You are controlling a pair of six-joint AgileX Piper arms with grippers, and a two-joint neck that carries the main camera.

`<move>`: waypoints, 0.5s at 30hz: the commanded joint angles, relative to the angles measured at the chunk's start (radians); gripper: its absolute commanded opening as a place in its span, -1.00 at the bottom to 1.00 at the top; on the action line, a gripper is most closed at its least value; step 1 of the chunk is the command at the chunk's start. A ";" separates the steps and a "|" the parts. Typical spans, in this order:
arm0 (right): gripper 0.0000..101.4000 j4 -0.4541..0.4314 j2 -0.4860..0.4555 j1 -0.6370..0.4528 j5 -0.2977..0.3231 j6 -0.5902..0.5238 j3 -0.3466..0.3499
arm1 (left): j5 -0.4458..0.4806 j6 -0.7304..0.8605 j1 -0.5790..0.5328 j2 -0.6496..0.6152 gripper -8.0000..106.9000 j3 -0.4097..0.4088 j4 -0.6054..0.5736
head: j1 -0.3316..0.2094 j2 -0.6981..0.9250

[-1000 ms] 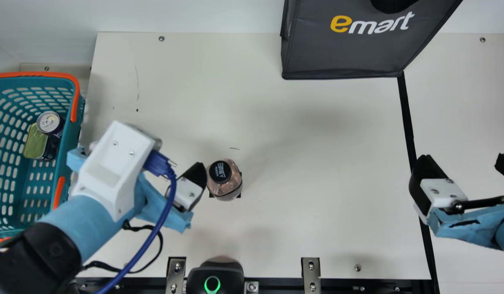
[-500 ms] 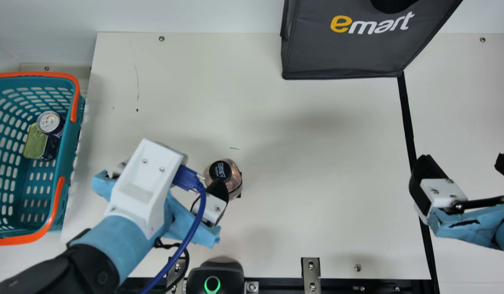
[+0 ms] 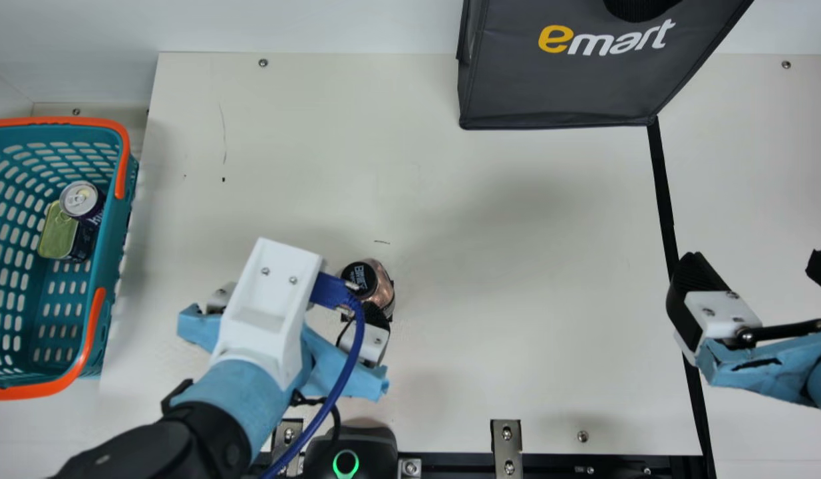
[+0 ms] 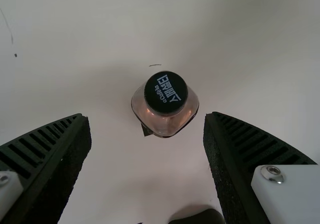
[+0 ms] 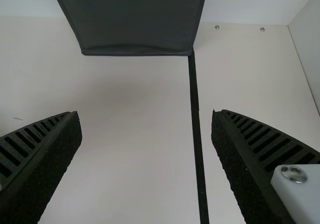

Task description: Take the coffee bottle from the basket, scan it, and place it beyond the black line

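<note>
Can see the coffee bottle (image 3: 384, 293) standing on the cream table (image 3: 517, 266), well inside its edges and somewhat nearer to the basket (image 3: 118, 233) than to the black line (image 3: 664, 199). Can follow a broad run of tabletop from bottle to line, with another stretch back to the far edge. Points straight up, long axis vertical, cap (image 3: 362, 278) on top, rounded-square body turned cornerwise in the left wrist view. Looks see-through and pinkish brown below the black cap with its pale lettering. Can spot a small dark patch (image 4: 146, 130) at the base.

Find the left gripper (image 3: 303, 296) well above the bottle, jaws spread wide; neither one touches. Find a black dome with a green ring (image 3: 346, 464) at the near edge. Farther out, find the dark bag (image 3: 557, 86) by the far edge, the right gripper (image 3: 753, 259) by the black line with jaws wide apart, and a round can (image 3: 79, 198) beside a squarish tin (image 3: 58, 233) in the basket.
</note>
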 commanded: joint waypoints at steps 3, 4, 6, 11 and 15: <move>0.79 0.000 0.000 0.000 0.000 0.000 0.000 | -0.004 -0.018 0.001 0.027 0.71 -0.005 -0.005 | -0.017 0.000; 0.79 0.000 0.000 0.000 0.000 0.000 0.000 | -0.006 -0.023 0.002 0.033 0.71 -0.005 -0.007 | -0.017 0.000; 0.79 0.000 0.000 0.000 0.000 0.000 0.000 | -0.012 -0.029 0.006 0.046 0.71 -0.004 -0.010 | -0.017 0.000; 0.79 0.000 0.000 0.000 0.000 0.000 0.000 | -0.033 -0.036 0.024 0.077 0.71 0.004 -0.019 | -0.017 0.000; 0.79 0.000 0.000 0.000 0.001 0.000 0.000 | -0.059 -0.033 0.052 0.102 0.71 0.014 -0.025 | -0.017 0.000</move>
